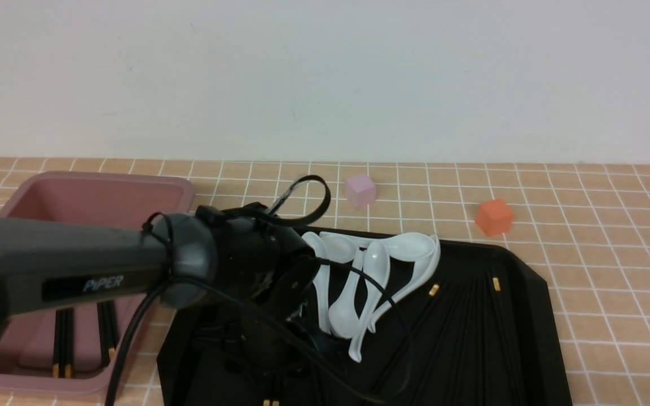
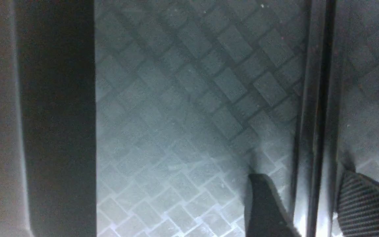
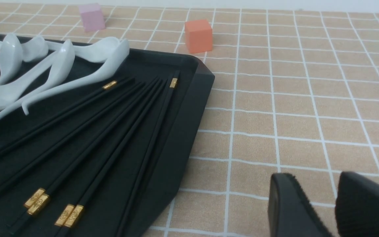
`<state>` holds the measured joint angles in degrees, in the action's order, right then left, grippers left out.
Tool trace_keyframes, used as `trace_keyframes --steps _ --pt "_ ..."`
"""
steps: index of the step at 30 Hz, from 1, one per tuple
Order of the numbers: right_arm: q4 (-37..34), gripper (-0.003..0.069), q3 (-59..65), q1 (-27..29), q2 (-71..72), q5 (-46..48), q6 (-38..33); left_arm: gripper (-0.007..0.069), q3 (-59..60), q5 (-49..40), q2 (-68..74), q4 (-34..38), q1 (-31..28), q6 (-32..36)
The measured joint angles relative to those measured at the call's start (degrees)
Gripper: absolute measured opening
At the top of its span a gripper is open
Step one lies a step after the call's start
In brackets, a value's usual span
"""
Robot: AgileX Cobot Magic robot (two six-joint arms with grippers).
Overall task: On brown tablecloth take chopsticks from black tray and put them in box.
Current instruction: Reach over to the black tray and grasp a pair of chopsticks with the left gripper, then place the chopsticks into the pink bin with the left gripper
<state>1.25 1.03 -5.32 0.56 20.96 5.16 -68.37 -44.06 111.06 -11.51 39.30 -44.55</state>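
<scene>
The black tray (image 1: pixel 528 270) lies on the brown tablecloth (image 1: pixel 613 254). Several black chopsticks (image 1: pixel 471 327) with gold bands fan across its right half, shown close up in the right wrist view (image 3: pixel 110 138). My left arm (image 1: pixel 235 254) reaches down over the tray's left part and hides its own gripper in the front view. In the left wrist view the left gripper (image 2: pixel 303 174) is open just above the tray floor (image 2: pixel 192 115), with chopsticks (image 2: pixel 314 98) running between its fingers. Chopsticks (image 1: pixel 65 338) also lie in the pink box (image 1: pixel 105 177) at the left. The right gripper (image 3: pixel 316 174) hovers over bare cloth beside the tray, slightly open and empty.
Several white spoons (image 1: pixel 359 282) are heaped on the tray's far middle, next to the left wrist, and show in the right wrist view (image 3: pixel 61 65). A small pink cube (image 1: pixel 360 190) and an orange cube (image 1: pixel 493 216) stand on the cloth behind the tray.
</scene>
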Motion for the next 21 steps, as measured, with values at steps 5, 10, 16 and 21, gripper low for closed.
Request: trace_keyframes --steps 5,10,16,21 --pt "0.0 0.024 0.0 0.0 0.0 0.0 0.0 0.0217 -0.3 -0.41 0.18 0.61 0.06 0.0" --pt "0.0 0.024 0.0 0.0 0.0 0.0 0.0 0.0106 -0.36 -2.66 0.25 -1.76 0.17 -3.29" --pt "0.0 0.024 0.0 0.0 0.0 0.0 0.0 0.0111 0.47 -6.93 -4.48 -3.72 -0.03 -5.77" --pt "0.0 0.024 0.0 0.0 0.0 0.0 0.0 0.0111 -1.47 -11.69 -17.37 -5.4 -0.09 -5.77"
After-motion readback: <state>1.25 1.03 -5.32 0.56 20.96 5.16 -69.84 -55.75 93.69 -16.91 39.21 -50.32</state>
